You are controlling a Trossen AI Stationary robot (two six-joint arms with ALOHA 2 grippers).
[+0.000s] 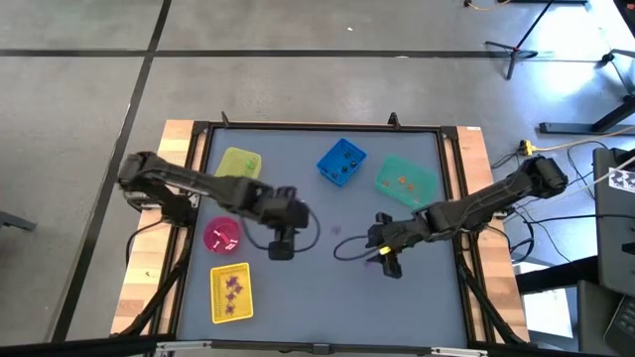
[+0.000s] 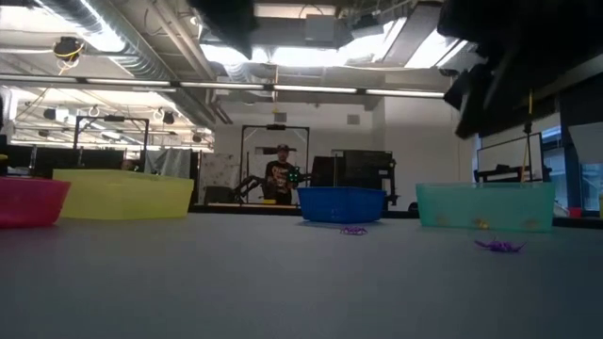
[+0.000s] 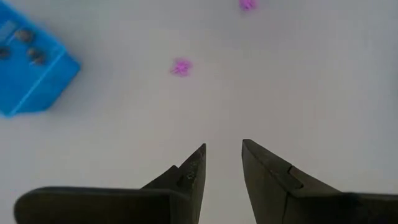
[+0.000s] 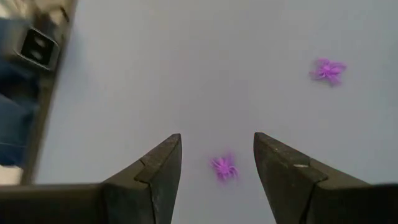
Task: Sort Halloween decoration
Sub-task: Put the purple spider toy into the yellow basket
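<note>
- Right claw [image 4: 217, 165]: fingers spread apart, empty, hanging over the grey surface [image 1: 317, 288] right of centre.
- Purple spider trinket [image 4: 223, 168]: lies flat on the surface directly between the right claw's two fingers, touching neither. Legs splay all round; its body's long axis appears to run roughly along the claw's forward direction, though too small to be sure.
- Second purple spider [image 4: 327, 70]: lies flat farther ahead of the right claw and off to one side, well apart from it. Heading cannot be told.
- Left claw [image 3: 222, 163]: fingers stand partly apart with a narrow gap, nothing between them. It hangs over the middle of the surface, beside the pink bowl [image 1: 221, 235].
- Two purple trinkets ahead of the left claw: one nearer [image 3: 181, 66], one farther [image 3: 248, 5]; both well clear of the fingers, orientation unreadable.
- Blue bin [image 1: 341, 162]: far side of the surface, centre, holding small dark pieces.
- Teal bin [image 1: 407, 180]: far right, with orange pieces inside.
- Yellow bowl [image 1: 238, 164]: far left.
- Yellow tray [image 1: 231, 295]: near left, holding purple trinkets.
- A person [image 2: 280, 175] stands in the room beyond the surface.
</note>
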